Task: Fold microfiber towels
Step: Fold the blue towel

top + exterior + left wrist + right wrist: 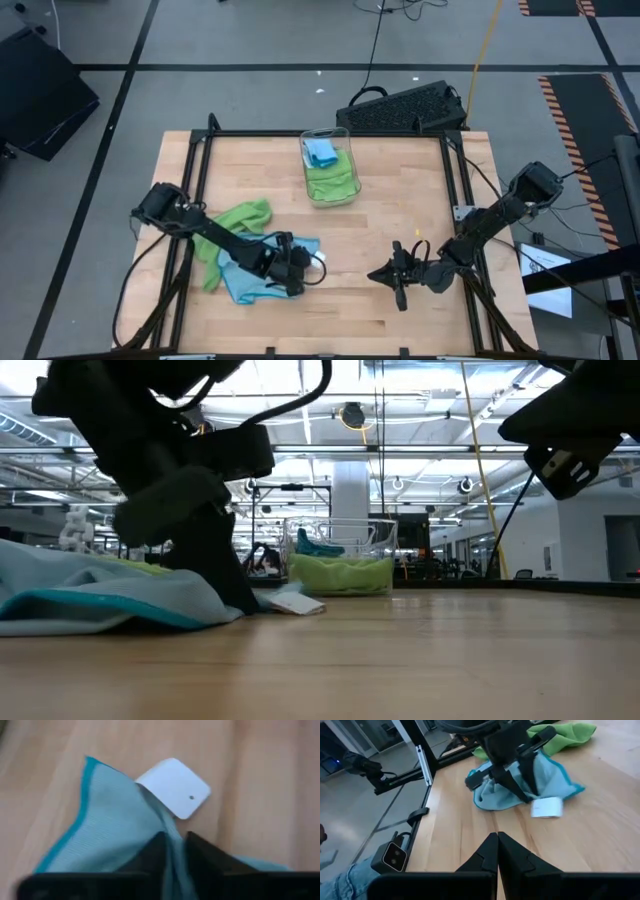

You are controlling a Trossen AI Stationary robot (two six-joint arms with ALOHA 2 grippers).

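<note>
**Left gripper pinching the blue towel's tagged corner**

Your left gripper [297, 268] is down on the light blue towel [243, 282] at the near-left part of the table [400, 205]. In the left wrist view the two dark fingers [156, 851] stand close together with a ridge of blue cloth caught between them, so you are grasping the towel, right beside its white tag [175, 786]. The tag lies flat on the wood just ahead of the fingertips, pointing away from the wrist; the bulk of the towel trails back under the arm towards the lime green towel [238, 221], which lies crumpled and touching it on the far-left side.

That is the relation to watch: the pinched corner is at the towel's right edge, the rest of the cloth runs left, so any fold or spread probably has to draw this corner across or away from that heap.

Your right gripper [401, 281] rests well apart to the right, fingers clenched on nothing. The left arm is plainly nearer.

More towels sit in the clear bin [345, 160] at the far edge.
</note>
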